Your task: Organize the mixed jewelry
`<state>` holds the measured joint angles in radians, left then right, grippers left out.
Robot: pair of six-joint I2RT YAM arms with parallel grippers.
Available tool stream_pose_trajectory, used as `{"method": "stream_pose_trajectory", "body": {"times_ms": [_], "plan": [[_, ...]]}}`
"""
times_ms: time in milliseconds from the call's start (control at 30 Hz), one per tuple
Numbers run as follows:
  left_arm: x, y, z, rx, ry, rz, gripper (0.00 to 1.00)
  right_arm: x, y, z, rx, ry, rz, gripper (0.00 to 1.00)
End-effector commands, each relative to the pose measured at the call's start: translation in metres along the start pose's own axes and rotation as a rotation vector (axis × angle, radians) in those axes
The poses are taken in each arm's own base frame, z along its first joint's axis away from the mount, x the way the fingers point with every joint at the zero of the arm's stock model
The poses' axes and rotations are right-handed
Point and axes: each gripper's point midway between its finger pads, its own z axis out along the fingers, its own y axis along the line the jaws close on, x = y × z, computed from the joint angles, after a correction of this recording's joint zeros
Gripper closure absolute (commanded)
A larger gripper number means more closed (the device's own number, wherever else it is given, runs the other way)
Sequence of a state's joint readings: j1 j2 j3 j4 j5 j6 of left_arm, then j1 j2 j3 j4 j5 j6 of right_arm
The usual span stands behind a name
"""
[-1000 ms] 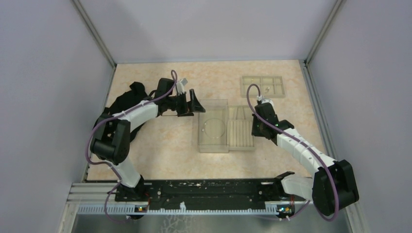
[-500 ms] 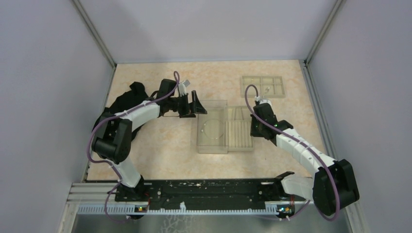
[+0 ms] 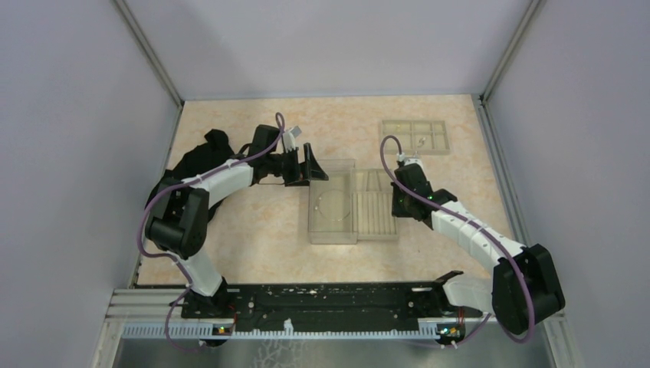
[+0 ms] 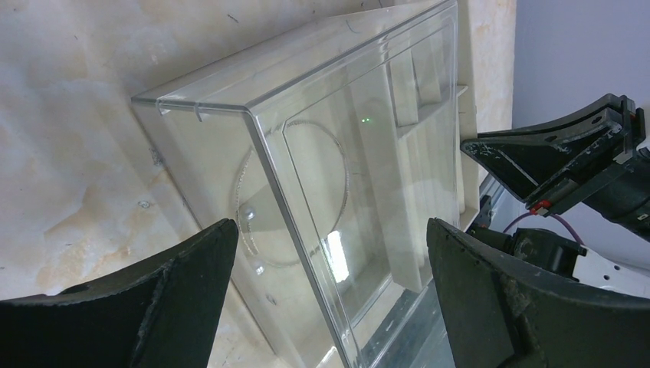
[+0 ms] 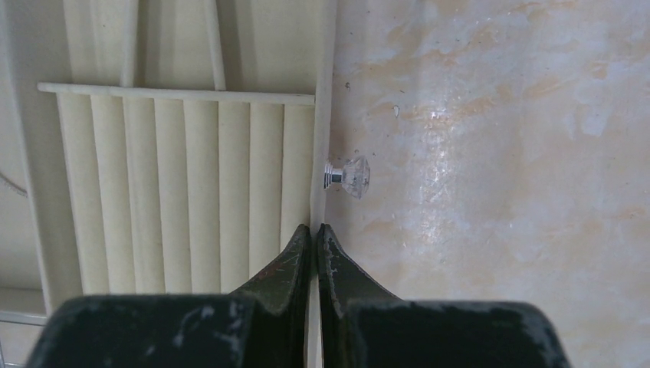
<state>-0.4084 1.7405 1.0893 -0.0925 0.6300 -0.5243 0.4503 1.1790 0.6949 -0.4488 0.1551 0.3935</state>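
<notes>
Observed: the thin silver hoop (image 3: 335,203) lies flat inside the clear plastic box (image 3: 332,234), at the centre of the top view. Through the box wall in the left wrist view, one or two tiny specks show beside the hoop; what they are cannot be told. One tiny silver piece (image 3: 422,140) lies in a middle compartment of the compartmented tray (image 3: 398,126), at upper right of centre and well apart from the box.

The ridged tray (image 3: 375,207) lies against the right side of the box. A small clear knob (image 5: 349,176) projects from its right wall.

Right pincer (image 5: 314,228): fingers drawn together, clamped on the right wall of the ridged tray, just below the knob in the right wrist view.

Left pincer (image 4: 331,230): fingers wide apart and holding nothing. It faces the upper left corner of the box as the top view shows it, with the near box wall lying between the two fingertips in its own wrist view.

Box and both trays stand on the desk (image 3: 260,245). A black cloth (image 3: 207,149) lies at the desk's left edge, behind the left arm.
</notes>
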Motion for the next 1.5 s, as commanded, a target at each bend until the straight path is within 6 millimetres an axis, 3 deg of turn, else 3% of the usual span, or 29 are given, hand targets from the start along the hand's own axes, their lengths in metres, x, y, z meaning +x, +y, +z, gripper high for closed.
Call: {"method": "stream_pose_trajectory", "body": {"times_ms": [0,433,733,1233,1467], "plan": [[0.001,-0.005,0.006,0.032,0.008,0.01,0.01,-0.031,0.014,-0.007,-0.025,-0.093,-0.02,1.0],[0.0,-0.005,0.009,0.039,0.016,0.009,0.01,-0.043,0.024,-0.017,-0.062,-0.131,-0.041,1.0],[0.006,-0.008,0.011,0.052,0.031,0.007,0.01,-0.036,0.038,-0.012,-0.122,-0.103,0.029,1.0],[0.016,-0.021,0.01,0.063,0.02,-0.013,0.01,-0.023,0.066,-0.005,-0.193,0.006,0.22,1.0],[0.022,-0.021,0.009,0.07,0.033,-0.025,0.01,-0.035,0.086,-0.009,-0.236,-0.026,0.183,1.0]]}}
